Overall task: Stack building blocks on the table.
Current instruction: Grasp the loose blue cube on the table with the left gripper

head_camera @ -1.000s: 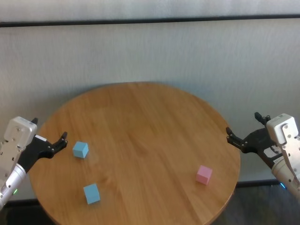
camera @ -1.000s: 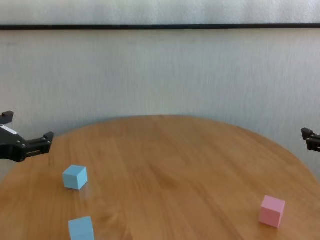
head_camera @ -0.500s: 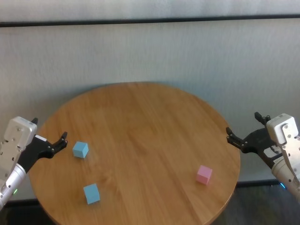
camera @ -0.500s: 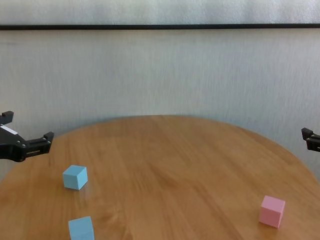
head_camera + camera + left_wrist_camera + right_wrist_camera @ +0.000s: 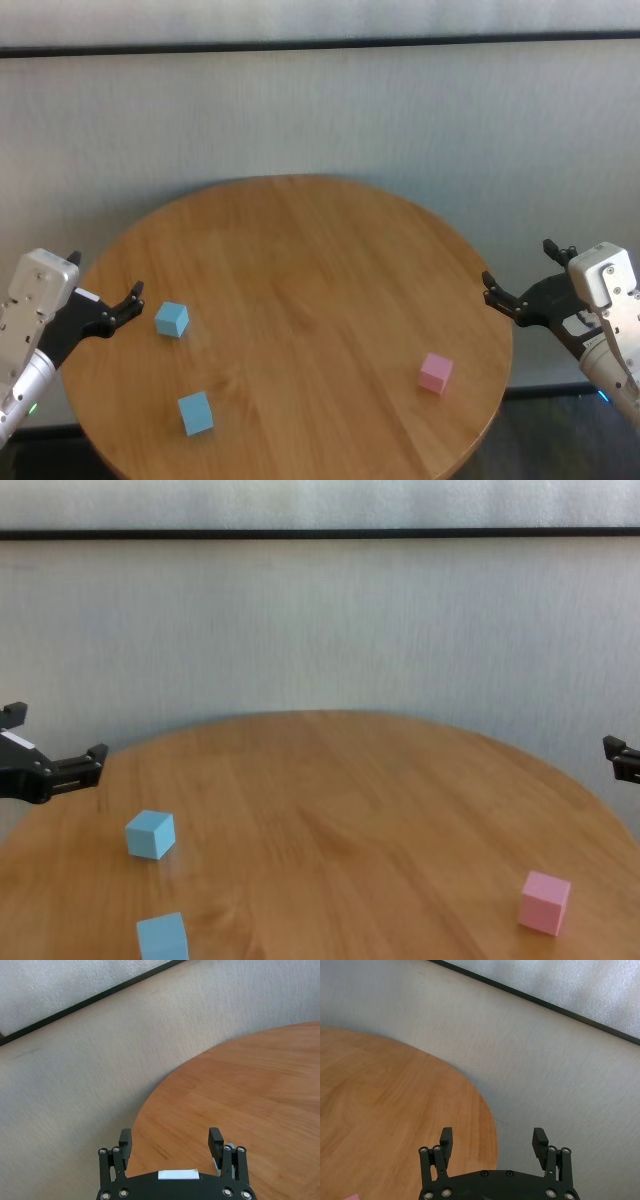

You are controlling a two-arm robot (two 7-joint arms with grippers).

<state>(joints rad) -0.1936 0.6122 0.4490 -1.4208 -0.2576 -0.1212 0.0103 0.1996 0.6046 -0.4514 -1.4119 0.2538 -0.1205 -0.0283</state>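
- The left gripper (image 5: pixel 105 305) hangs at the surface (image 5: pixel 300 300) edge, jaws spread wide and empty, two blue blocks (image 5: pixel 172 319) (image 5: pixel 195 413) lying just beyond them.
- The right gripper (image 5: pixel 520 285) has jaws equally spread, touching nothing, the pink block (image 5: pixel 435 373) near.

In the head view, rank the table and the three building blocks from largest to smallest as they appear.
1. table
2. near blue block, far blue block and pink block: too alike to rank.
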